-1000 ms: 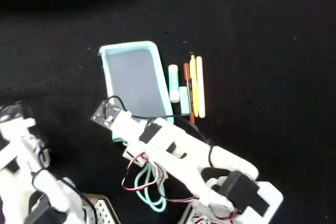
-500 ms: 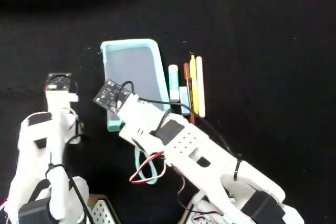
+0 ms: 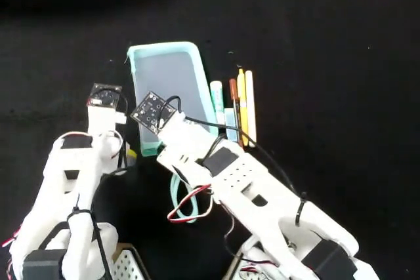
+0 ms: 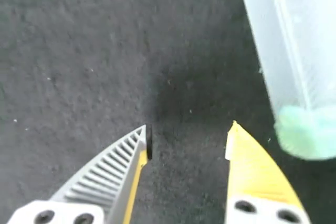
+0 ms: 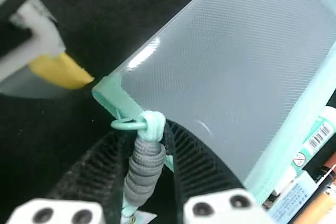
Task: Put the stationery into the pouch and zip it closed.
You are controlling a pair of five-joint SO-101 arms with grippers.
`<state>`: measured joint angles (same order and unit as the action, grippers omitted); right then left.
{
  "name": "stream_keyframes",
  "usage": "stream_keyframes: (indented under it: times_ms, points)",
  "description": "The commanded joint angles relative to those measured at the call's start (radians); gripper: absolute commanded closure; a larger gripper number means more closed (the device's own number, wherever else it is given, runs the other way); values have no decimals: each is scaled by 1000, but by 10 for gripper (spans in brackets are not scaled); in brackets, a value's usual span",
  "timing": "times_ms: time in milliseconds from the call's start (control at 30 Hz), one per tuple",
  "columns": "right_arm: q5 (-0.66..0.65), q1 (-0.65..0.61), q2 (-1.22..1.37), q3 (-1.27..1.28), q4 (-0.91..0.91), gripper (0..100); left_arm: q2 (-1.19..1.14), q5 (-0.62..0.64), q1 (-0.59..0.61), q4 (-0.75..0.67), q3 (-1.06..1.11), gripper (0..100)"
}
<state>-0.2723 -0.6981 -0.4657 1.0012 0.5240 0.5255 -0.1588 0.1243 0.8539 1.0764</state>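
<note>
- Pouch [image 3: 167, 90]: flat mid-table [image 3: 328, 63], toward the left edge; stationery [image 3: 237, 113] just beside it.
- Right gripper [image 5: 149, 153]: pinching the pouch's strap cord.
- Left gripper [image 4: 189, 129]: spread beside the pouch corner, holding nothing.
- Risk: the unanchored pouch probably drags with the pull.

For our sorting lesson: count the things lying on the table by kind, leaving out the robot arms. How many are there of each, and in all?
Pouch: 1
Pens: 3 (brown pen, yellow pen, cream pen)
Tube: 1
Blue block: 1
Total: 6
</note>
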Motion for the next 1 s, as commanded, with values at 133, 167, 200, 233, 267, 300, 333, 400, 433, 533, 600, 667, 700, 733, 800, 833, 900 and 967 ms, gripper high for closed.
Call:
stream_keyframes:
  times_ms: [133, 167, 200, 233, 267, 300, 333, 400, 433, 533, 600, 667, 700, 733, 800, 833, 900, 967]
  points:
    - [-8, 18, -33, -4, -21, 987, 74, 25, -18, -3, -59, 744]
    - [-8, 18, -33, -4, -21, 987, 110, 25, -22, -3, -38, 744]
    - [-8, 18, -33, -4, -21, 987, 155, 25, -24, -5, -15, 744]
    - [-8, 18, -33, -4, -21, 987, 207, 25, -24, -5, 12, 744]
    - [-8, 18, -33, -4, -21, 987, 272, 25, -22, -5, 41, 744]
    - [-8, 18, -33, -4, -21, 987, 347, 25, -22, -5, 77, 744]
    - [-8, 18, -33, -5, -21, 987, 425, 25, -28, -6, 122, 744]
    - [-8, 18, -33, -5, -21, 987, 592, 25, -35, -25, 216, 742]
    - [-8, 18, -33, -5, -21, 987, 675, 25, -36, -46, 262, 741]
    - [-8, 17, -33, -4, -18, 987, 884, 51, -44, -66, 371, 741]
    - [-8, 17, -33, -4, -15, 987, 991, 94, -71, -29, 420, 740]
    - [-6, 17, -33, -4, -15, 987, 1071, 112, -116, 26, 453, 740]
    - [-6, 17, -33, -4, -15, 987, 1102, 114, -140, 46, 469, 740]
    - [-6, 17, -33, -4, -15, 987, 1128, 114, -157, 58, 481, 740]
    - [-6, 17, -33, -4, -15, 987, 1168, 112, -166, 68, 501, 740]
    - [-6, 17, -33, -4, -14, 987, 1178, 110, -166, 68, 515, 740]
    - [-6, 15, -33, -4, -14, 987, 1188, 110, -165, 66, 539, 740]
    - [-6, 14, -35, -4, -14, 987, 1188, 109, -165, 69, 550, 740]
